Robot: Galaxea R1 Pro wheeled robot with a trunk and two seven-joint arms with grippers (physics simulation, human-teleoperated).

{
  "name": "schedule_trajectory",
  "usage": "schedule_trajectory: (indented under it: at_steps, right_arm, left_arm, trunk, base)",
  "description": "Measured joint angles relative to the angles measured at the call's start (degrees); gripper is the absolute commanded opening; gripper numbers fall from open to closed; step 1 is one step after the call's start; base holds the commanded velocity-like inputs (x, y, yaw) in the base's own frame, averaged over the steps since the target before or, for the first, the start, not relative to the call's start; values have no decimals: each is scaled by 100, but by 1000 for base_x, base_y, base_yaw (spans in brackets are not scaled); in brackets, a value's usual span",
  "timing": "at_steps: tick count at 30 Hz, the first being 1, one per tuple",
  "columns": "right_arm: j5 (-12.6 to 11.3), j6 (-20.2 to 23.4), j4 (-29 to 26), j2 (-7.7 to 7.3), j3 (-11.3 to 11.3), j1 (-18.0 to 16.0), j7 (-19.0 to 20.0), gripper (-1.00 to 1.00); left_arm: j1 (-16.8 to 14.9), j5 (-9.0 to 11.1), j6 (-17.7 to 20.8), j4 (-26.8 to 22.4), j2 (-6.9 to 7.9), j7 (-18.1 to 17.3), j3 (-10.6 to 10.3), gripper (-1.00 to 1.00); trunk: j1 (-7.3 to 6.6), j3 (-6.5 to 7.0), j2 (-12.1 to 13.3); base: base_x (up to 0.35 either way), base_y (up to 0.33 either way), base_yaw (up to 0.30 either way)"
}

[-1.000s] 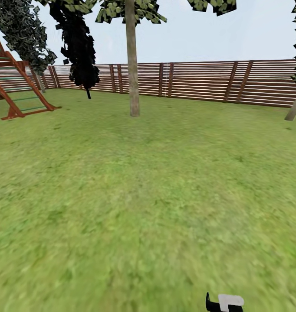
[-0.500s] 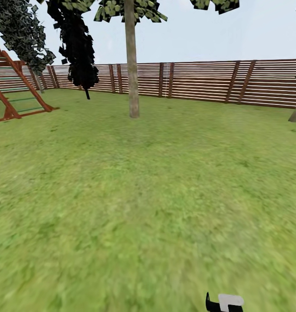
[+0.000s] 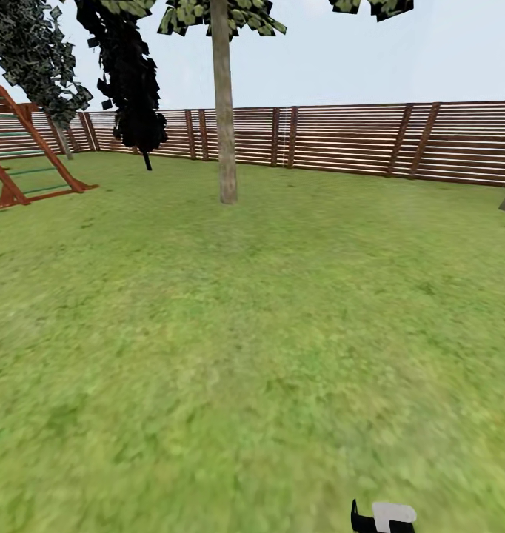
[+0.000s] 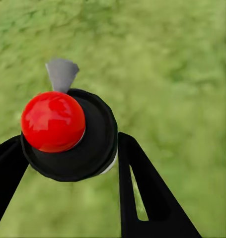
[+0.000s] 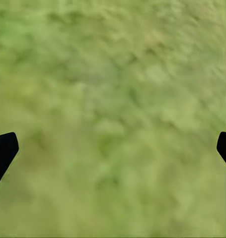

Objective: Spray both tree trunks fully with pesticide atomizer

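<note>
Shifted forward: view; pesticide atomizer clamped in left gripper, tree trunk far ahead; right gripper spread wide.

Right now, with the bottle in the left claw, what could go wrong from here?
1. The dark red-topped pesticide atomizer sits between only the tips of the left claw; a jolt could drop it onto the green grass floor.
2. The pale grey-tan tree trunk stands far off by the brown slatted fence; spraying from here would likely miss.
</note>
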Motion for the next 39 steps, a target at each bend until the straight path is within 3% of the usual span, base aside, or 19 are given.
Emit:
schedule_trajectory:
  at_steps: [39]
  right_arm:
    - [0,1,0,0,0,-1,-1,100]
  left_arm:
    - [-1,-2,0,0,-1,0,-2,-100]
  trunk:
    - [0,0,0]
  base:
    - [337,0,0]
